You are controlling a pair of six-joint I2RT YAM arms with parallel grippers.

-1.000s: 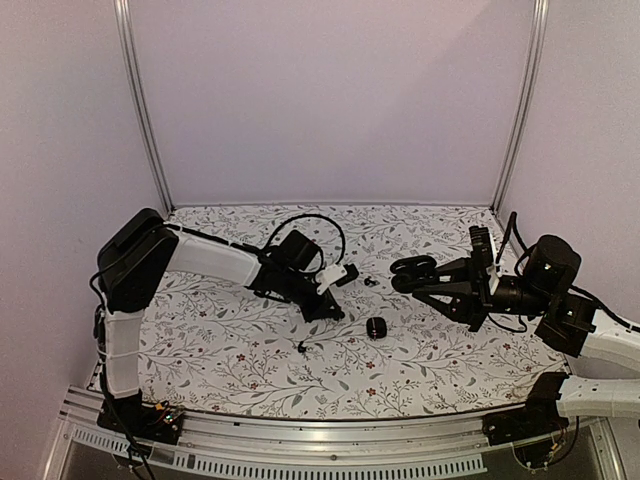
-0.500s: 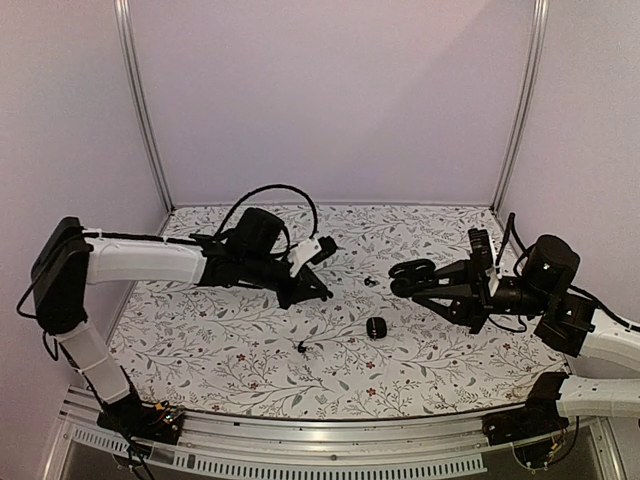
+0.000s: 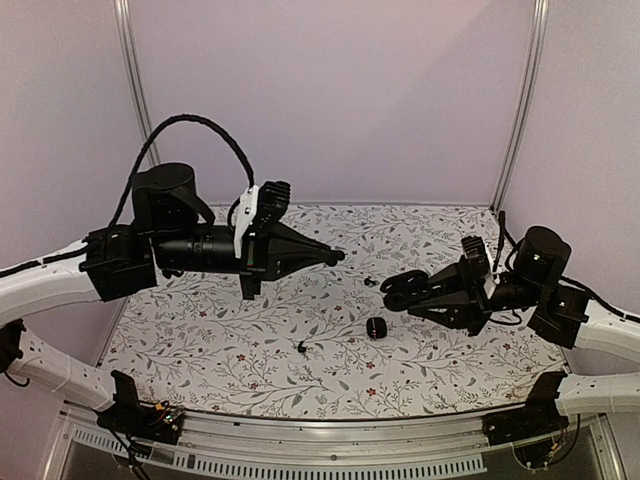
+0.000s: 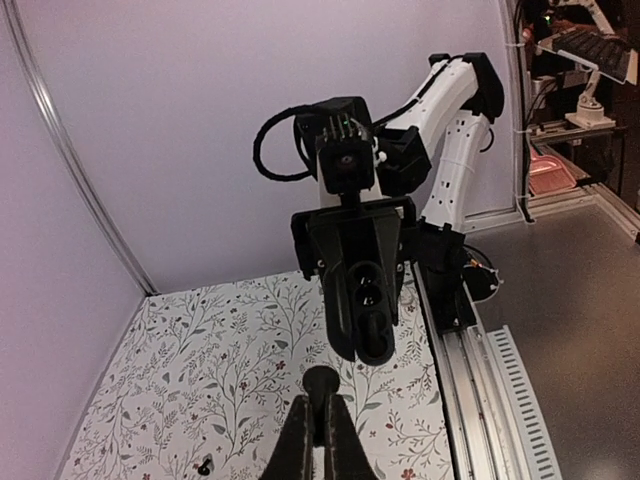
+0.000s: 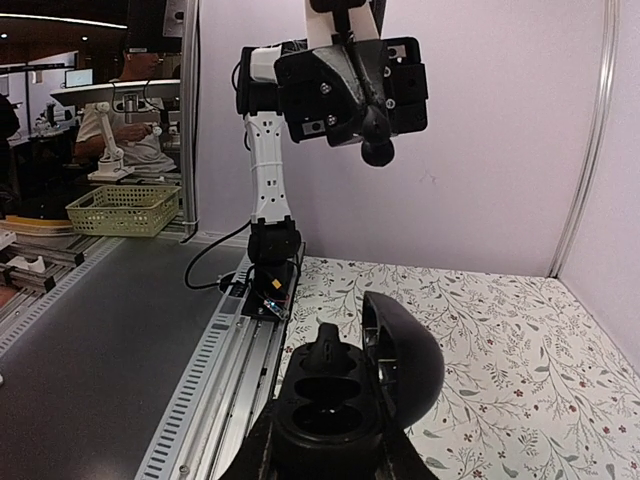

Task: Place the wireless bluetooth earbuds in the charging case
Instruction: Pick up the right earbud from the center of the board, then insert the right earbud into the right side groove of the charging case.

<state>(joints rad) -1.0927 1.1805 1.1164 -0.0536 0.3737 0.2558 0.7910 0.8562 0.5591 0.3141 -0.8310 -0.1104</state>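
Floral table (image 3: 200, 340); open charging case (image 5: 325, 405) in right tool (image 3: 408, 294), mouth leftward.

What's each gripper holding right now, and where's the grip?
Right gripper clamps the open charging case by its lower body, lid up, one earbud seated, the other socket empty. Left gripper pinches a small black piece at its tips, probably an earbud.

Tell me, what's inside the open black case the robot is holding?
One earbud and an empty socket show in the charging case, beside its raised lid. The socket's dark bottom is hard to see, and the right tool hides the case's lower part.
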